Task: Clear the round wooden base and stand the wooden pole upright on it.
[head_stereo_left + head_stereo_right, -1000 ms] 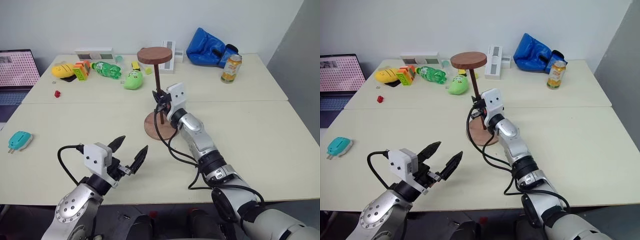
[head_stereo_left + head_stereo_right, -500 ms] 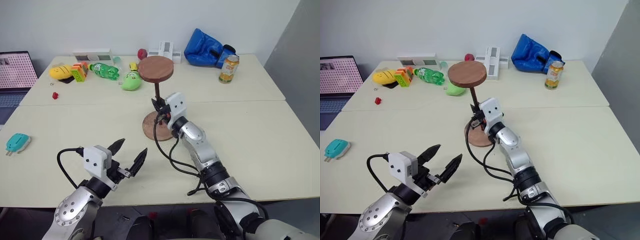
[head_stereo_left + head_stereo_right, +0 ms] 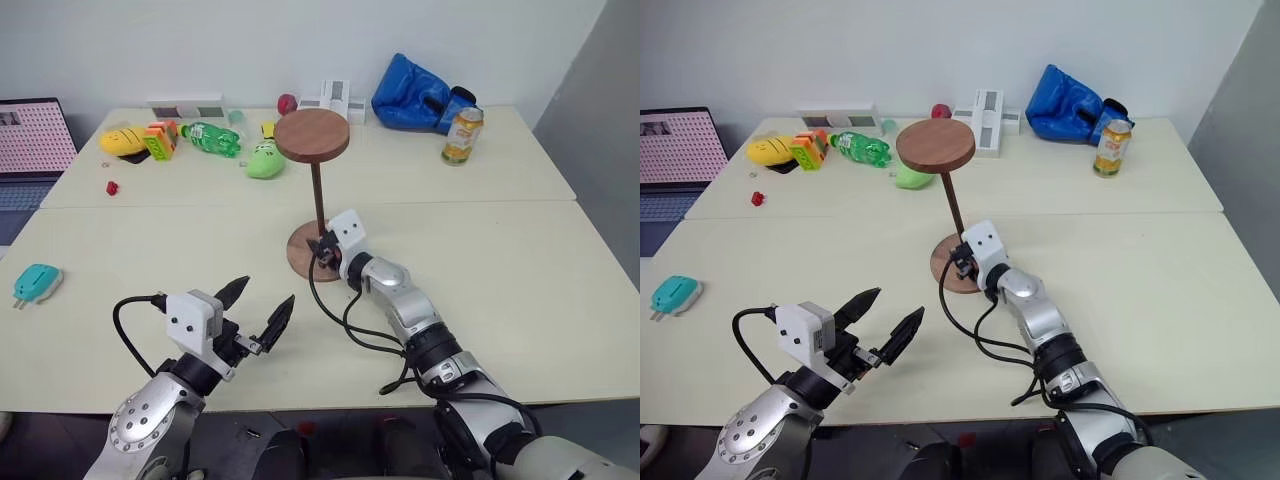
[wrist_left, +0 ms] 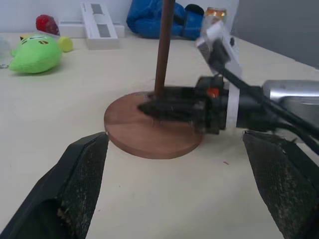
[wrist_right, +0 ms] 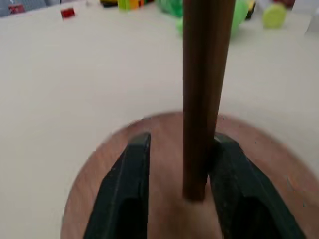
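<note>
The long thin dark-brown wooden pole (image 3: 318,197) stands upright on the flat reddish-brown round wooden base (image 3: 302,252), its foot at the disc's middle and its smaller round reddish-brown disc at the top. The base lies flat on the pale cream bench (image 3: 520,270). The right claw (image 5: 175,149) sits low over the base with its two black fingers (image 5: 130,164) either side of the pole's foot; they stand parted, one close against the rod and the other a little off it, so the pole is no longer clamped. The left claw (image 3: 256,310) hovers above the bench nearer the robot and well apart from the base, its fingers spread wide and holding nothing. Beyond the right claw lies a green plush toy (image 3: 265,160).
</note>
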`<state>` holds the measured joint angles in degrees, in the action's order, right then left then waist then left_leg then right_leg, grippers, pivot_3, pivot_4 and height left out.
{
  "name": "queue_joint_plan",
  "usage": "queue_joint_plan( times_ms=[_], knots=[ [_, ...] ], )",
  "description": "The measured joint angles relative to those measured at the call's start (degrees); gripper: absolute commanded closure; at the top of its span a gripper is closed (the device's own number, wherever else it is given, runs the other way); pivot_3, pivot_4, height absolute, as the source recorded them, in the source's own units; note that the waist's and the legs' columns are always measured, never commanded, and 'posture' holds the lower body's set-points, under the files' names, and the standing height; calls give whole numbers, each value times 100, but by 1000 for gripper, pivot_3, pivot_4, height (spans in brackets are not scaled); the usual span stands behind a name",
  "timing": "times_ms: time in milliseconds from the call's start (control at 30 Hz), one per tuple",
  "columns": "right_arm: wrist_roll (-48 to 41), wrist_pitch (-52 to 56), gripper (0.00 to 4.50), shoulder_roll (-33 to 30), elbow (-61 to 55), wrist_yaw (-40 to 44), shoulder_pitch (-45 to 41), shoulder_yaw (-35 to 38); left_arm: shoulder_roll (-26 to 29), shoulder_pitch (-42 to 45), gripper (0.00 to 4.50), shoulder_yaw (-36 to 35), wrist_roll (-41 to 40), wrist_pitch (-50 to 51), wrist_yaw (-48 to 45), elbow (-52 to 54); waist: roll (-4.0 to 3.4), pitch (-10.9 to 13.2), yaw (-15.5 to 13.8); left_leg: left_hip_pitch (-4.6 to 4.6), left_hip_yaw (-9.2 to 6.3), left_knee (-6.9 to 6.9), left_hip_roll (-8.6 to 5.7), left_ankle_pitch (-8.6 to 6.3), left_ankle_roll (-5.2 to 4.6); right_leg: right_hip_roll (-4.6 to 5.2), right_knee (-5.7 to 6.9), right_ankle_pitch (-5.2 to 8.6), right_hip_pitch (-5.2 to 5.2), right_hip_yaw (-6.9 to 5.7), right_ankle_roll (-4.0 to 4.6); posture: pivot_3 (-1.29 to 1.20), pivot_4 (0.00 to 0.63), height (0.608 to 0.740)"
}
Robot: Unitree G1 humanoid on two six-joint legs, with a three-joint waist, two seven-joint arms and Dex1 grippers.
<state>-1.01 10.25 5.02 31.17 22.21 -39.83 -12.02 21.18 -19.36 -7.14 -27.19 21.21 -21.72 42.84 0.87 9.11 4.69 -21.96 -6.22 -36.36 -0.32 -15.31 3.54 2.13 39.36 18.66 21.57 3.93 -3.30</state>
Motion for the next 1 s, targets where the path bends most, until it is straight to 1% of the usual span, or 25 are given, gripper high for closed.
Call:
queue_joint_plan(
  times_ms=[67,133,200,233,267,300,400,500,567,733,800,833,867,933,1000],
  knots=[
    [-33,160,1473,-20,-185,95,-25,0,0,54,0,-2,0,0,1,0,0,0,2,0,-2,8,1,0,0,0,-5,0,1,-2,0,0,150,740],
    [-41,356,1126,-85,-402,212,-37,-31,0,74,0,-3,0,0,-1,-2,0,0,-5,1,-2,8,0,0,0,0,-9,0,-2,-3,0,0,150,740],
    [-41,649,575,-224,-578,336,-32,-58,1,94,0,-7,0,1,-2,-12,-1,1,-11,2,-4,9,-1,0,0,2,-18,0,-10,-7,0,0,150,740],
    [-39,786,432,-286,-648,410,-27,-73,5,104,0,-12,0,6,-2,-30,-1,1,-14,2,-4,9,-1,0,0,2,-20,0,-12,-9,0,0,150,740],
    [-34,905,108,-370,-701,468,-22,-97,29,106,0,-17,4,28,-2,-52,-1,1,-15,2,-3,9,-2,0,0,2,-24,0,-15,-13,0,0,150,740],
    [-22,990,10,-480,-768,538,2,-118,80,113,0,-23,5,82,-15,-71,-1,1,-17,2,-3,9,-2,0,0,2,-26,0,-15,-15,0,0,150,740],
    [-21,1175,10,-775,-984,761,110,-160,312,238,0,-245,-124,325,-43,-207,-2,3,-29,0,-2,10,-2,0,0,3,-28,0,-16,-19,0,0,150,740],
    [-44,1327,10,-1189,-1337,1092,219,-159,645,619,0,-717,-258,565,-67,-596,-3,4,-48,1,-2,10,-3,0,0,2,-28,0,-18,-23,0,0,150,740],
    [-70,1442,10,-1398,-1526,1286,253,-152,739,836,0,-978,-344,650,-73,-846,-2,5,-58,0,-3,10,-3,0,-1,2,-30,0,-17,-20,0,0,150,740],
    [-306,1859,10,-2025,-2182,1826,351,-69,1350,1247,0,-1117,-453,827,-639,-1501,-2,7,-71,-2,-3,17,-2,0,0,2,-33,0,-15,-23,0,0,150,740],
    [-585,2172,10,-2509,-2713,2207,565,31,1865,1542,0,-1125,-520,1014,-988,-1876,1,15,-109,-4,-6,18,-2,0,0,2,-36,0,-15,-30,0,0,150,740],
    [-780,2364,10,-2838,-3035,2453,693,157,2226,1654,0,-1205,-515,1096,-1201,-2151,0,22,-135,-7,-7,19,-3,0,0,2,-39,0,-14,-35,0,0,150,740],
    [-922,2490,10,-3051,-3214,2581,764,300,2430,1700,0,-1322,-500,1113,-1351,-2355,-1,24,-142,-8,-7,19,-5,0,-1,5,-39,0,-14,-31,0,0,150,740],
    [-1167,2692,10,-3384,-3556,2743,869,625,2735,1811,0,-1399,-503,1116,-1695,-2628,1,28,-148,-8,-6,20,-6,-1,-1,10,-42,0,-14,-28,0,0,150,740],
    [-1378,2795,10,-3526,-3920,2769,1012,847,2913,1943,0,-1342,-535,1141,-2043,-2765,3,29,-138,-7,-5,23,-2,-1,-1,7,-42,0,-13,-28,0,0,150,740]
  ],
)
